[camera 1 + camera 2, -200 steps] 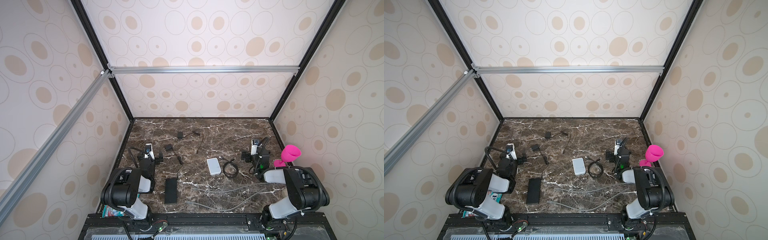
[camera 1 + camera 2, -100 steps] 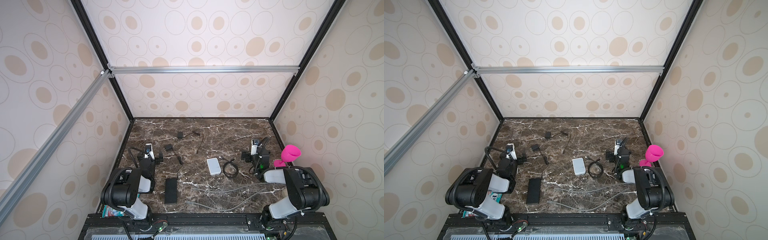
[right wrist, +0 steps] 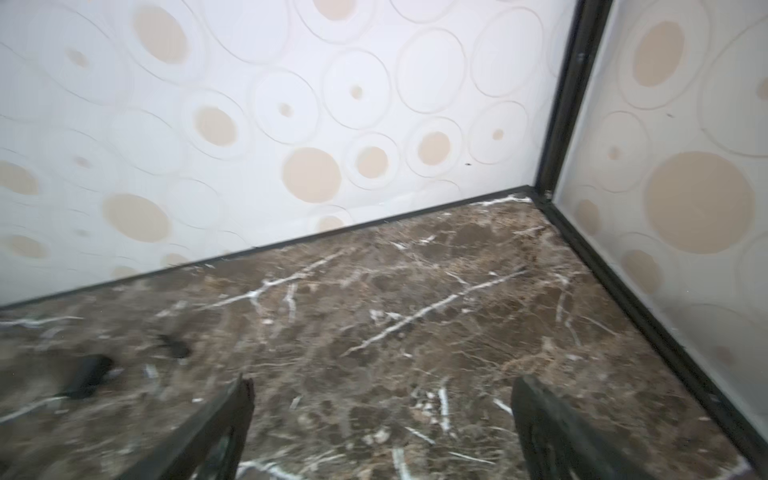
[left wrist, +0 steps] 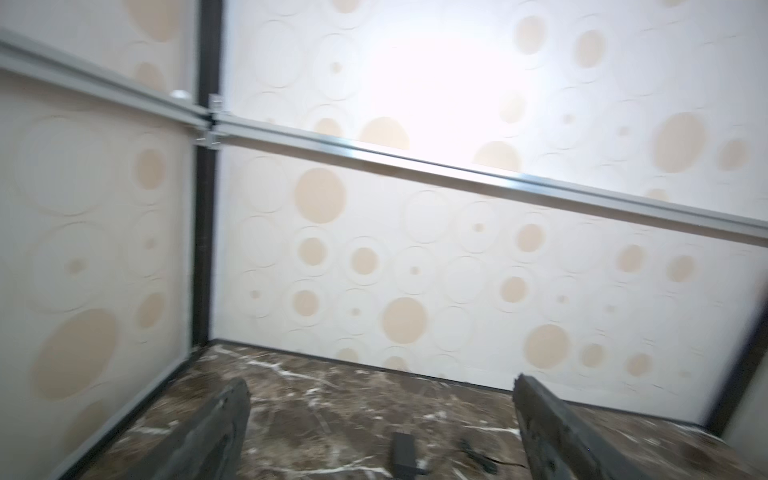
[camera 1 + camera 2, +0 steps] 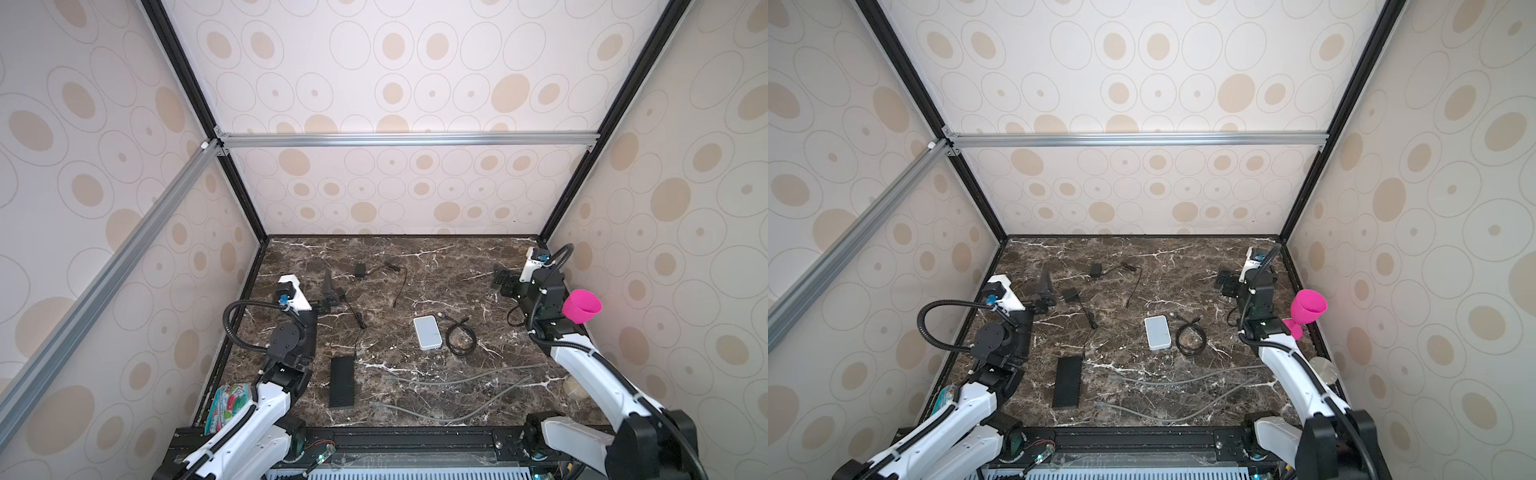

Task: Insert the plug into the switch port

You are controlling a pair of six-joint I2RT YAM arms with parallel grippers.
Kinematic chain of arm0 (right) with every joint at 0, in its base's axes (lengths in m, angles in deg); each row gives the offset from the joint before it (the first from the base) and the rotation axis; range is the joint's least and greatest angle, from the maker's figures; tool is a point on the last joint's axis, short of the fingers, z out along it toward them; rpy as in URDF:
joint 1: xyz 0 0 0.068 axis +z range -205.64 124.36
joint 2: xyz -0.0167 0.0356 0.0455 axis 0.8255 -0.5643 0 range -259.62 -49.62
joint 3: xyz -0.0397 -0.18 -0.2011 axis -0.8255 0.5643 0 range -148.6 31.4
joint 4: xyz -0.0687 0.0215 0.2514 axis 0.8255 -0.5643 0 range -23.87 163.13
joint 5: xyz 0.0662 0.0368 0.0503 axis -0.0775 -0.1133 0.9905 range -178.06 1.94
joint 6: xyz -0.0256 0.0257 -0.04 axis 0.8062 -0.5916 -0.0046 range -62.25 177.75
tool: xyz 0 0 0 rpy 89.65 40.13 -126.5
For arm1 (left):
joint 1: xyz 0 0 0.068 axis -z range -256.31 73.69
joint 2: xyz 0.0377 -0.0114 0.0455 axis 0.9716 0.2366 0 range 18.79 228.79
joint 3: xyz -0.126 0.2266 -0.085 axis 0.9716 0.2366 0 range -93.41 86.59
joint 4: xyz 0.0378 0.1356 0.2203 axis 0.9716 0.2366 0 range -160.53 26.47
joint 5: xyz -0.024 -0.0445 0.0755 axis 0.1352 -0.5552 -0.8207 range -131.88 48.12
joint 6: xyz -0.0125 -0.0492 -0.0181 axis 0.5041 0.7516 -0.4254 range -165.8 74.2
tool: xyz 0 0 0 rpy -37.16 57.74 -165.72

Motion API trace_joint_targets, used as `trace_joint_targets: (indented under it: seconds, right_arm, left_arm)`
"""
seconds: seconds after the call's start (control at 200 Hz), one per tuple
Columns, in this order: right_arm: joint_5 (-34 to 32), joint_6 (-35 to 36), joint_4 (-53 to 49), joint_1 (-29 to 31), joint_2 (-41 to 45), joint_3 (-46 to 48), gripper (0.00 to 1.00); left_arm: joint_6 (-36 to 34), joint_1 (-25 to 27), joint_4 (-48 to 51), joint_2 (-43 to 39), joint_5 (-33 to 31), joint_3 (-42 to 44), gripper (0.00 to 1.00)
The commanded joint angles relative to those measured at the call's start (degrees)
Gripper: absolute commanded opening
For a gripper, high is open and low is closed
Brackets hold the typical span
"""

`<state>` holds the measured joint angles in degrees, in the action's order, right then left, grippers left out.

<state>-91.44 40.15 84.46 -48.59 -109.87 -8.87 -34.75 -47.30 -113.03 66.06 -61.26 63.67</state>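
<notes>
A flat white box (image 5: 427,332) (image 5: 1158,331), which looks like the switch, lies mid-table with a coiled black cable (image 5: 460,338) beside it. Two loose grey cables (image 5: 457,380) (image 5: 1179,380) with plug ends lie nearer the front. My left gripper (image 5: 330,293) (image 5: 1044,291) hovers open at the left, beside a small black adapter (image 5: 338,296); the left wrist view (image 4: 404,449) shows the other one, at the back. The left gripper (image 4: 382,419) holds nothing. My right gripper (image 5: 503,284) (image 5: 1225,284) is open near the back right corner, empty over bare marble (image 3: 382,419).
A ribbed black slab (image 5: 342,382) lies front left, wired to the adapter. Another black adapter (image 5: 359,270) with a thin wire sits at the back. A pink cup (image 5: 581,306) stands on the table by the right wall, and a colourful packet (image 5: 228,401) lies by the left arm's base.
Both arms have lifted out of their folded pose and reached toward the back of the table, the right one further. The jaws stay wide apart; things on the table are unmoved.
</notes>
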Motion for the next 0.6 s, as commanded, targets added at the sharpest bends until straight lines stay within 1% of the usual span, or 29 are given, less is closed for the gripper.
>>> trace_joint_targets:
  seconds: [0.0,0.04,0.09,0.11,0.16,0.195,0.235,0.29,0.315,0.37,0.43,0.53,0.595]
  right_arm:
    - [16.9,-10.5,-4.1,0.3,3.1,6.3,1.0]
    - [19.5,-13.9,-2.0,0.3,3.8,8.6,1.0]
    - [22.4,-16.9,-4.5,0.6,3.6,9.0,1.0]
    - [24.4,-17.8,-5.7,0.8,3.1,8.9,1.0]
    - [30.0,-19.0,-8.5,1.9,1.7,8.0,1.0]
    - [31.1,-18.8,-11.2,4.4,1.2,7.2,1.0]
    - [29.3,-17.4,-15.0,8.4,1.5,6.3,1.0]
    - [23.6,-14.4,-19.4,17.4,2.7,5.2,1.0]
    - [20.1,-13.1,-20.8,21.5,3.3,5.0,1.0]
    - [13.6,-11.3,-22.6,30.2,3.4,4.4,1.0]
    - [8.8,-10.7,-25.1,38.2,2.0,2.8,1.0]
    - [2.1,-9.0,-28.8,48.6,-2.2,-1.1,1.0]
    - [0.1,-8.6,-30.6,52.2,-6.4,-4.2,1.0]
  left_arm:
    - [0.7,11.6,18.6,0.8,-5.4,-4.6,0.98]
    - [2.0,15.5,22.4,0.8,-7.8,-5.3,0.98]
    - [6.6,18.4,27.7,0.1,-9.6,-5.8,0.98]
    - [8.1,18.7,30.4,-0.5,-9.1,-5.6,0.98]
    - [12.6,18.9,33.2,-2.6,-5.7,-4.6,0.98]
    - [15.0,18.9,34.9,-4.2,-3.8,-3.6,0.98]
    - [18.2,18.9,37.2,-6.4,-2.2,-3.0,0.98]
    - [20.1,19.0,40.4,-8.9,-0.5,-2.4,0.98]
    - [21.0,19.0,42.1,-9.6,-0.3,-2.4,0.98]
    - [22.4,19.0,46.2,-10.3,-0.3,-3.5,0.98]
    - [22.6,18.9,49.6,-9.5,1.0,-5.6,0.98]
    - [22.4,18.8,55.3,-7.2,3.0,-10.3,0.98]
    - [21.8,18.9,58.1,-6.5,4.2,-12.3,0.98]
